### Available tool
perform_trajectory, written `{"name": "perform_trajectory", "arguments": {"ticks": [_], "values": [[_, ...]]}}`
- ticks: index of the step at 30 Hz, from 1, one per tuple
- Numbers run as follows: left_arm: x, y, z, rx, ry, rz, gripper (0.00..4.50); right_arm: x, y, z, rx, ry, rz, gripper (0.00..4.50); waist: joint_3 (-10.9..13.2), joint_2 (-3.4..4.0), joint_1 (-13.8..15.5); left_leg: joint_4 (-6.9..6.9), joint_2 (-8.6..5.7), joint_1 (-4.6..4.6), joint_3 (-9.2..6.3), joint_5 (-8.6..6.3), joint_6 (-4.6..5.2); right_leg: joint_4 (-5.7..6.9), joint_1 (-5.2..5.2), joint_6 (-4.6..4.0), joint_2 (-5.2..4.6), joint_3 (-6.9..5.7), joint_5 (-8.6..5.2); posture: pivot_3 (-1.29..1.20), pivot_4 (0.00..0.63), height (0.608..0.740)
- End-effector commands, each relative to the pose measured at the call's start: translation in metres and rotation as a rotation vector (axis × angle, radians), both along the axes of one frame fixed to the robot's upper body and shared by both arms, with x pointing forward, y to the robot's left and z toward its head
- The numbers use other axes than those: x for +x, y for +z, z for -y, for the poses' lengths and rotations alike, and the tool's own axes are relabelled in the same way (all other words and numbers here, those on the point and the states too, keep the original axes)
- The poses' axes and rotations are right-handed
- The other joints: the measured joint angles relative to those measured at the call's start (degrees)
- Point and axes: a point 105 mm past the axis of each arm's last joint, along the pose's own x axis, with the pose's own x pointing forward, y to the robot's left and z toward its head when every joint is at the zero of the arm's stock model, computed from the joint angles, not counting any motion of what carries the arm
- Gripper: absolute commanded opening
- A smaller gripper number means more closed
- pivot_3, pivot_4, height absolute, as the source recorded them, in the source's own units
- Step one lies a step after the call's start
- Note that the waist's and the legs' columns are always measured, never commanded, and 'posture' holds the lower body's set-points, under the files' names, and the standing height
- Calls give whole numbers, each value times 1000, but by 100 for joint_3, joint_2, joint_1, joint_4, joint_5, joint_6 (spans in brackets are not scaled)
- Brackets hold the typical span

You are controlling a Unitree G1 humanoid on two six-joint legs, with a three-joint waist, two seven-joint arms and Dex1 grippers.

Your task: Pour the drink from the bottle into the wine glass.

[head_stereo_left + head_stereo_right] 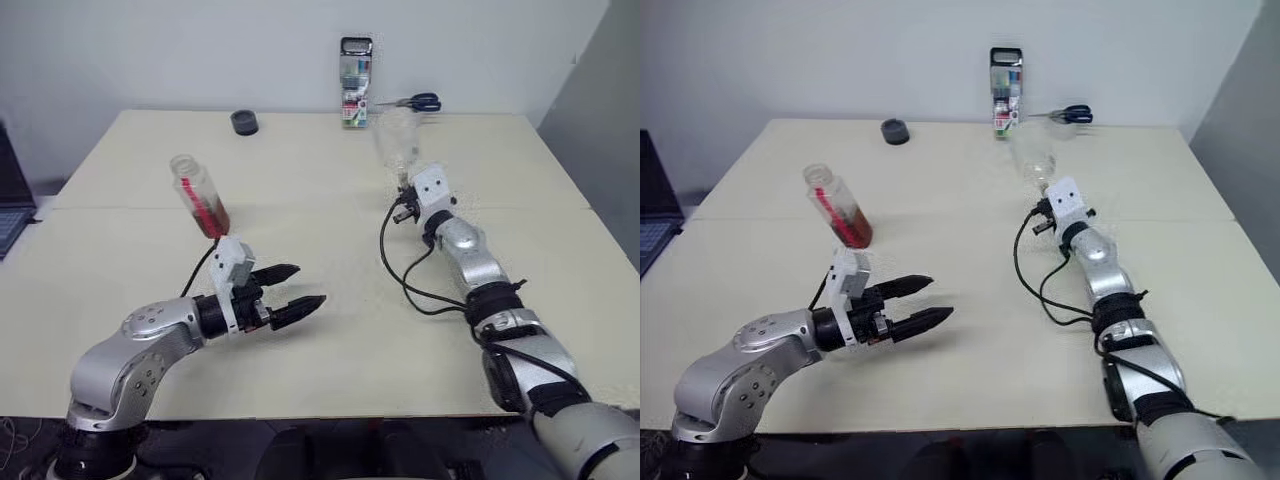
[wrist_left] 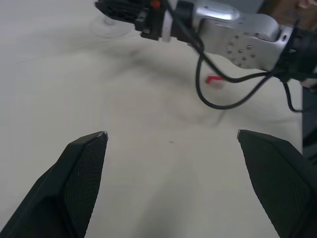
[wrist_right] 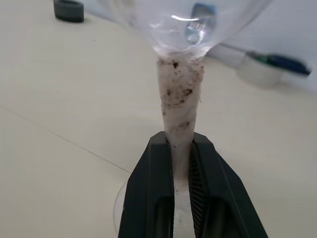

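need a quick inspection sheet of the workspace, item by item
surface: cream table, seam across it
job's things: uncapped bottle of drink, upright; wine glass, bowl empty
clutter: dark ring, marker pack, scissors, small red piece
grippers: left gripper open, holds nothing; right gripper shut on wine glass stem
cables: black cable looped at right wrist
surroundings: white wall

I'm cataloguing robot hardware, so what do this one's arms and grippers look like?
Both arms are silver-grey metal with black joint bands. Each wrist carries a small white camera block. The left gripper and right gripper have two tapered black fingers with textured pads. Loose black cables loop along the right forearm.
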Motion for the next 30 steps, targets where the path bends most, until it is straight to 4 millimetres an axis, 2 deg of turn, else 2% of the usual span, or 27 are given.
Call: {"name": "perform_trajectory", "arguments": {"ticks": [1,5,13,16,20,22,24,30], "values": [[-7,16,2,0,16,91,4500,-3,-4,9,62,-47,-7,108,0,0,32,0,-1,-3,0,0,0,-3,0,0,-1,0,0,0,150,740],[-15,17,6,-3,22,94,4500,-9,-29,12,69,-94,-73,108,-2,3,20,-3,-2,-3,3,0,0,-2,-4,0,-2,4,0,0,150,740],[-12,18,3,8,40,99,4500,-29,-70,15,2,-120,-221,108,-19,3,30,-4,-2,11,-1,0,1,13,4,0,1,2,0,0,150,740],[-12,17,3,8,39,97,4500,-38,-75,14,-1,-113,-248,108,-29,2,34,-6,-2,11,-5,-1,1,8,8,0,1,0,0,0,150,740],[-14,14,4,14,51,102,4500,-41,-73,7,9,-96,-237,108,-36,0,33,-8,-2,16,-5,-1,2,5,12,0,2,-1,0,0,150,740],[-11,15,0,20,103,123,4500,-39,-63,-6,8,-50,-180,108,-36,0,26,-10,-2,22,-4,-1,2,3,17,0,3,0,0,0,150,740],[-7,14,-8,28,182,147,4500,-38,-51,-28,-41,34,-94,108,-36,0,17,-12,-2,28,-4,-2,3,1,24,0,4,1,0,0,150,740],[-13,15,-32,15,347,179,4500,-37,-30,-106,14,267,-8,108,-32,0,-270,-43,23,84,12,-3,4,-3,47,-17,31,20,7,0,150,740]]}}
